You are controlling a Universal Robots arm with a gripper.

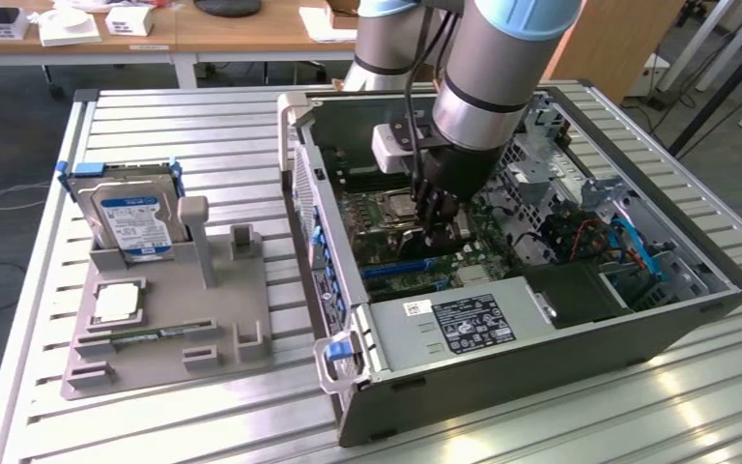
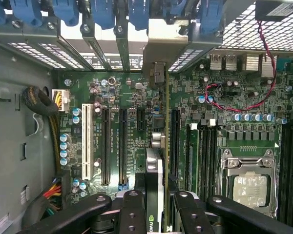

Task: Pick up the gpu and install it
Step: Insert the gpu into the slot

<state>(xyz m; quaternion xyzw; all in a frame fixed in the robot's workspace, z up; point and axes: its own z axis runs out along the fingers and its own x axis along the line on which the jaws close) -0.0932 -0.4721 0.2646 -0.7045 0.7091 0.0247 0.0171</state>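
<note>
Down inside the open computer case [image 1: 564, 377], which lies on its side on the slatted metal table [image 1: 152, 425]: one gripper [image 1: 442, 232]. Clamps part-way shut on the gpu [image 2: 155, 168], two fingers [image 2: 132, 209] pressing its opposite faces near one short end. Holds the card on edge, square to the motherboard [image 2: 112, 87], likely to bring the connector edge straight down into a slot. Points the silver bracket [image 2: 158, 53] at the rear wall of the case, under the row of blue clips [image 2: 102, 12], presumably to leave the ports facing outward. Cannot tell whether seated in a slot or hovering just above one.

Counted on the board, wrist view:
- one white slot [image 2: 85, 141]
- two long black slots [image 2: 106, 146] between that and the card
- one further black slot [image 2: 175, 146] just beside the card, on the other side
- one CPU socket [image 2: 248, 183]

Counted on the exterior view's left, well apart from the case: one grey fixture tray [image 1: 216, 338], apparently shaped to keep each part standing or lying flat for an easy grab. On it:
- one hard drive [image 1: 132, 222], standing on edge
- one square processor [image 1: 116, 303], lying flat
- one memory stick [image 1: 152, 335], in a groove

Tall posts [image 1: 194, 232] beside the drive with nothing held against them, fitting a card already lifted out.
</note>
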